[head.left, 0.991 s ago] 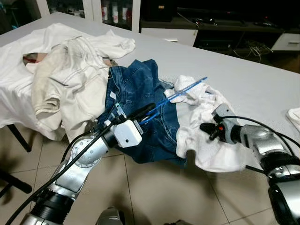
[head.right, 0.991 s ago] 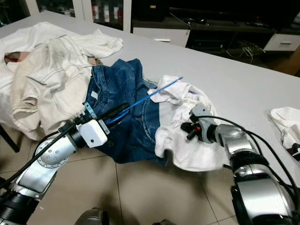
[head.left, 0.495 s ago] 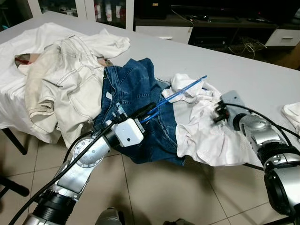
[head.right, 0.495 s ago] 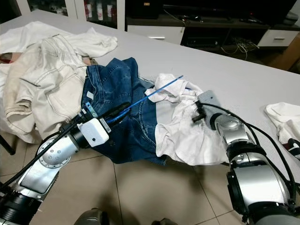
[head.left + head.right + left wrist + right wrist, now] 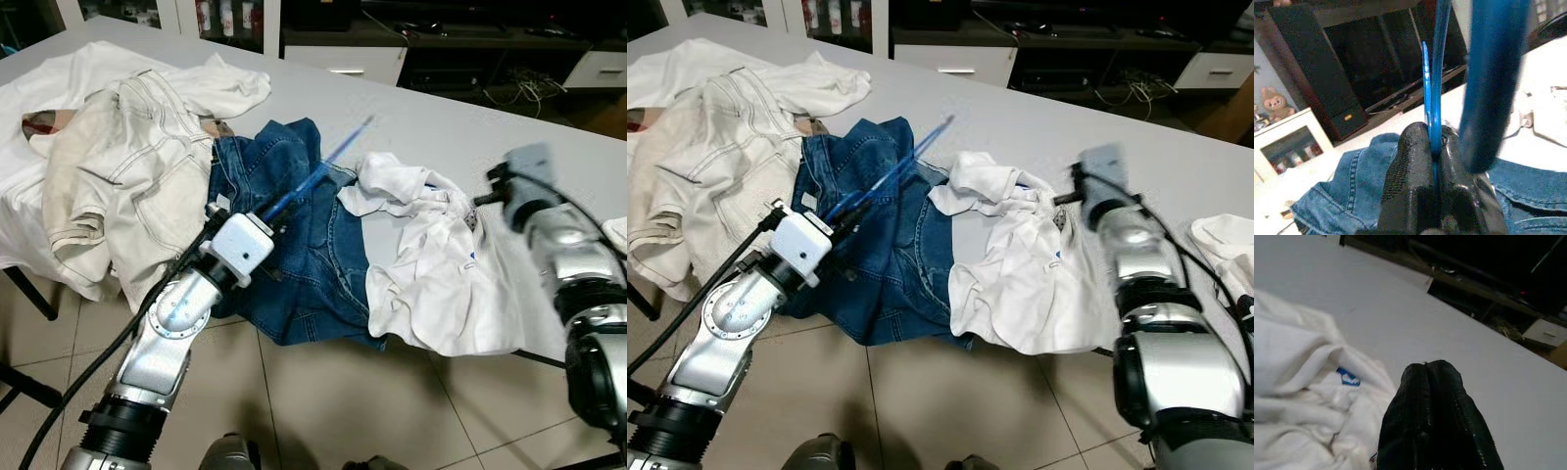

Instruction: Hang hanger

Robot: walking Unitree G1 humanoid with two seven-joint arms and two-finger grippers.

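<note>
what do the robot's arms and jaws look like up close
Both arms are silver metal tubes with ribbed black joint rings and black cables running alongside. The left gripper sits on a white boxy wrist block; the right gripper on a grey one. Each has two long black fingers with a fine textured surface.

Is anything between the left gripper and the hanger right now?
No. The left gripper is shut directly on the blue hanger, which it holds above the jeans. Nothing sits between them.
</note>
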